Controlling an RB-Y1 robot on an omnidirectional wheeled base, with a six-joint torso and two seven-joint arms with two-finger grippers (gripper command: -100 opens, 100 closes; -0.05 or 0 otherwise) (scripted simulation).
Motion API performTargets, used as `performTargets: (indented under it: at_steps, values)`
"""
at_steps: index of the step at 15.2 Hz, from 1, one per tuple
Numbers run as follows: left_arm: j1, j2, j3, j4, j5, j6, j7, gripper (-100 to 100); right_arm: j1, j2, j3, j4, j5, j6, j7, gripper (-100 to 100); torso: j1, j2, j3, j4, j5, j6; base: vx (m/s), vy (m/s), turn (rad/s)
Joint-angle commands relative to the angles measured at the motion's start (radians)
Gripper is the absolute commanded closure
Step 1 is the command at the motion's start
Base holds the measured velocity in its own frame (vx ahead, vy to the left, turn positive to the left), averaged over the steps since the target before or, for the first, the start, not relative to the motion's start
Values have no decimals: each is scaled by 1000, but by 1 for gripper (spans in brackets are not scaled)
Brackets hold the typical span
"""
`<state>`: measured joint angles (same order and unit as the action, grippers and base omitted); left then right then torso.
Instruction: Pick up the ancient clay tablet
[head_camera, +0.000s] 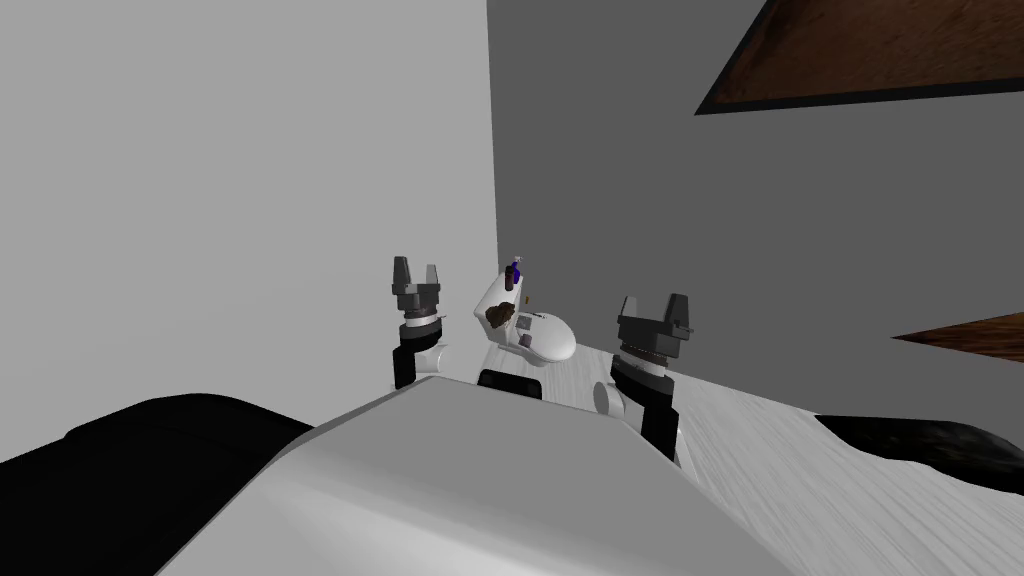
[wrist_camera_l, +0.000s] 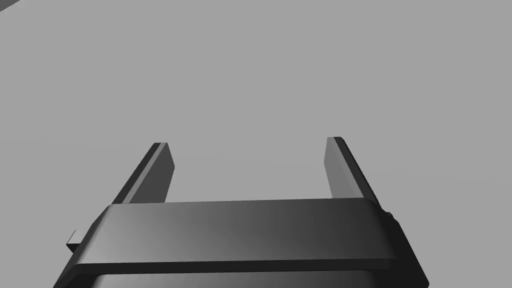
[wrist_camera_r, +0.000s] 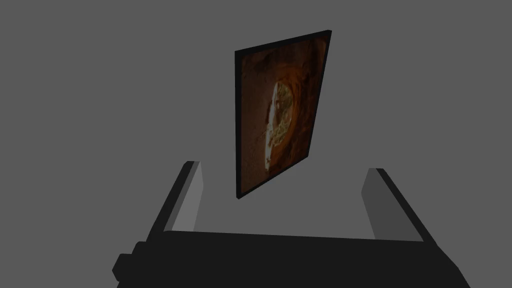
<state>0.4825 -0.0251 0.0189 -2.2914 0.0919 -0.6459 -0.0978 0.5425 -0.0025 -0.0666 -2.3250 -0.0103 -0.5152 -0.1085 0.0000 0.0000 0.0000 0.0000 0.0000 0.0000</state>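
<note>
Fingers on our left gripper and right gripper stand apart, holding nothing, both arms raised. Between the two grippers and well beyond them, a small dark brown lumpy tablet rests on a white boxy fixture beside a rounded toilet-like shape, near a small dark blue object

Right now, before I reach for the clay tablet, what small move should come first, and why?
Probably roll the base slightly forward, toward the white fixture in the corner. The small brown lump on it, likely the tablet, lies beyond both arms; the left tool and right tool stand open, raised, facing walls, so neither aims at it.
</note>
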Motion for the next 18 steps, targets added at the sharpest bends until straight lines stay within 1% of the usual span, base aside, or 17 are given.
performTargets:
  at_steps: [1,2,4,5,7,8,11,13,15,18]
  values:
    - [-1,44,1,7,1,1,1,-100,0,0,0,0,0,0,0,0,0,0,0,0,0,0,3,-7,11]
    - [-1,44,1,7,1,1,1,-100,0,0,0,0,0,0,0,0,0,0,0,0,0,0,5,-13,14]
    - [-2,98,4,23,3,3,3,-100,0,0,0,0,0,0,0,0,-1,0,0,0,0,0,9,-26,20]
    - [-2,105,4,23,3,3,3,-100,0,0,0,0,0,0,0,0,-1,-1,0,0,0,0,10,-31,22]
    - [-4,159,8,48,7,5,6,-100,0,0,0,0,0,0,0,0,-2,-1,0,0,0,0,12,-41,32]
    - [-4,162,8,48,7,5,6,-100,0,0,0,0,0,0,0,0,-3,-1,-1,0,-1,0,15,-44,34]
    - [-9,235,16,99,14,11,13,-100,0,0,0,0,0,0,0,0,-4,-2,-1,0,-1,0,23,-69,50]
    - [-12,276,23,141,20,16,18,-100,0,0,0,0,0,0,0,0,-6,-2,-1,-1,-1,0,36,-103,81]
    - [-16,310,30,188,27,22,24,-100,0,0,0,0,0,0,0,0,-8,-3,-2,-1,-2,0,27,-126,85]
    - [-22,350,43,266,39,31,33,-100,0,0,0,0,0,0,0,0,-9,-3,-2,-1,-2,0,35,-130,86]
